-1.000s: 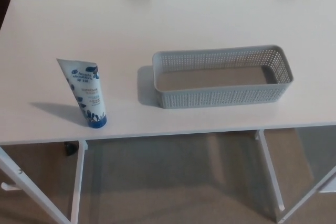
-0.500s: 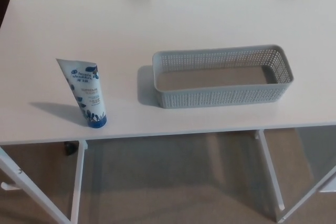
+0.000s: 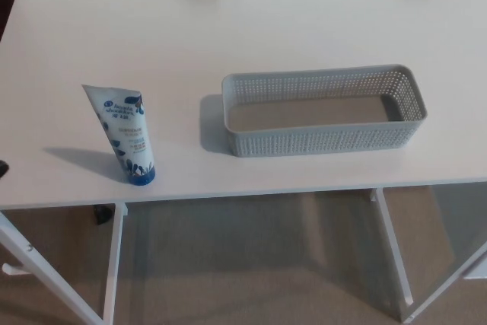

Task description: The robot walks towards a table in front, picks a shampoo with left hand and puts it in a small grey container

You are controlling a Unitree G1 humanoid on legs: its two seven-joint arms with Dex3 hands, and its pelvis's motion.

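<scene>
At the far left edge a small dark sliver has just come into view, level with the near part of the table [image 3: 228,28]; it was not there half a second ago. It is most likely the tip of the left hand [image 3: 1,167] starting its reach. So little of it shows that I cannot tell how far open it is, and it holds nothing that can be seen.

Right of it, apart from it, the shampoo [image 3: 125,136] stands on its blue cap close to the near edge, untouched, leaning a little with its flat end up. It has not moved.

Further right, well apart from the shampoo, the grey container [image 3: 323,140] lies long side toward the robot, empty, and also where it was.

The right hand is out of sight.

By my reading the walk is over and the pick is only beginning: grasp and transfer are both still to come.
</scene>
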